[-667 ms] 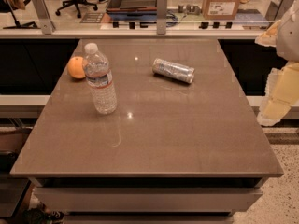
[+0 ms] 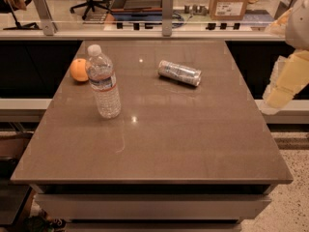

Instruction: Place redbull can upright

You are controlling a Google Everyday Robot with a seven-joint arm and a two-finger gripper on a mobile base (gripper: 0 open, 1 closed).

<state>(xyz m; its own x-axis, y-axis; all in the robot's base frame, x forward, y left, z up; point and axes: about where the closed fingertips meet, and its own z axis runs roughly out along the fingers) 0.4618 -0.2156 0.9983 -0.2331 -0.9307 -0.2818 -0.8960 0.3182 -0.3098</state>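
The redbull can is a slim silvery can with bluish-grey markings. It lies on its side on the brown table, at the back and right of the middle. My gripper shows as a pale, blurred shape at the right edge of the camera view. It hangs off the table's right side, well to the right of the can and apart from it.
A clear plastic water bottle stands upright at the table's left. An orange sits just behind it to the left. A glass-topped counter with metal posts runs behind the table. A cardboard box stands beyond it.
The gripper has shifted slightly upward at the right edge. The can, bottle and orange have not moved.
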